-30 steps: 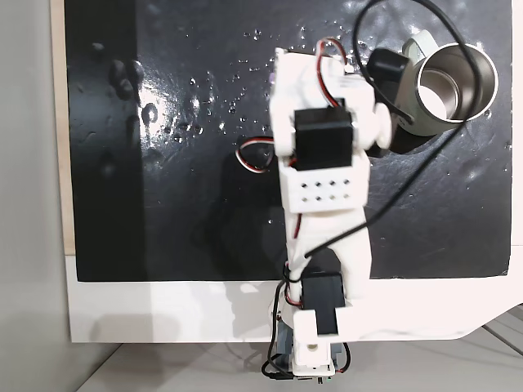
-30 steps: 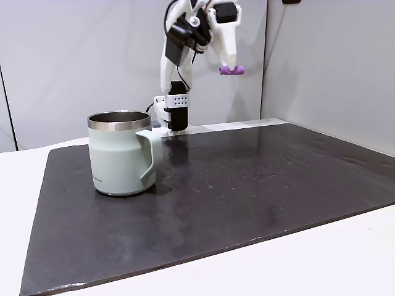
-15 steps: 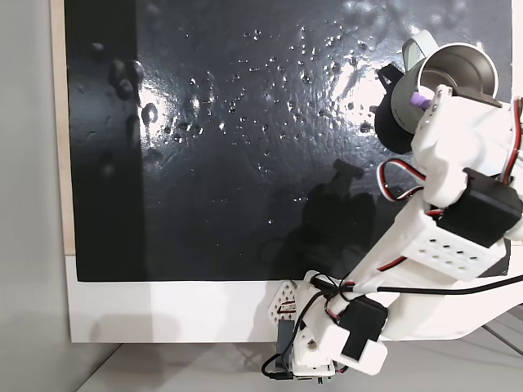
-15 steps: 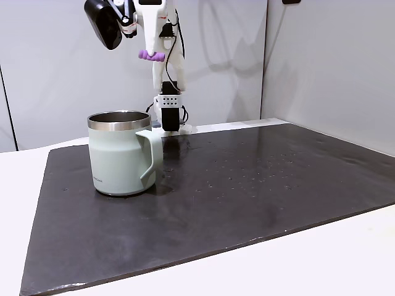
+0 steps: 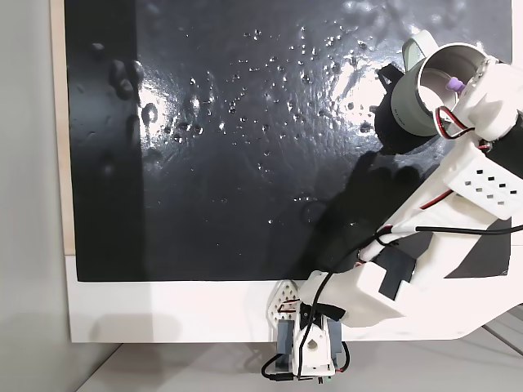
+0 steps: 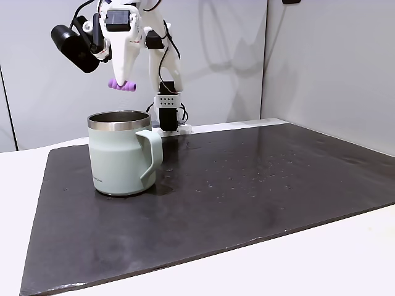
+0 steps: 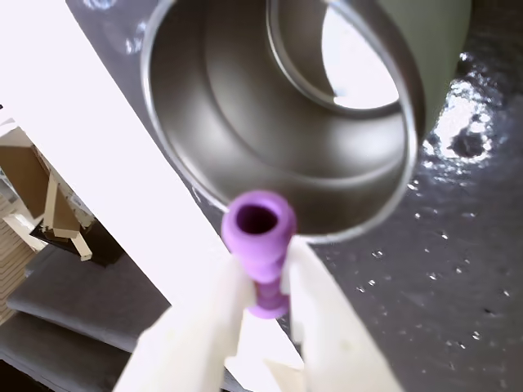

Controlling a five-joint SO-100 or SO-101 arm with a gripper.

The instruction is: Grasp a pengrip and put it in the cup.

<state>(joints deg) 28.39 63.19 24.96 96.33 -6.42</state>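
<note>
The cup (image 6: pixel 121 154) is a pale green mug with a steel rim, standing on the black mat with its handle toward the right in a fixed view. My gripper (image 6: pixel 123 83) hangs above its mouth, shut on the purple pengrip (image 6: pixel 123 86), which lies level in the air over the rim. From above in a fixed view, the pengrip (image 5: pixel 450 83) shows over the right part of the cup (image 5: pixel 445 75) opening. In the wrist view the pengrip (image 7: pixel 260 229) is pinched between the two pale fingers (image 7: pixel 221 310), with the steel inside of the cup (image 7: pixel 278 114) just beyond it.
A black mat (image 5: pixel 245 139) with scattered water drops covers most of the white table. The arm's base (image 5: pixel 306 351) sits at the near edge in a fixed view. The mat stretches wide and bare to the right of the cup (image 6: pixel 278 179).
The arm has swung from the mat's middle over to the cup, carrying the pengrip. Over the last half second it came lower and moved over the cup's mouth.
</note>
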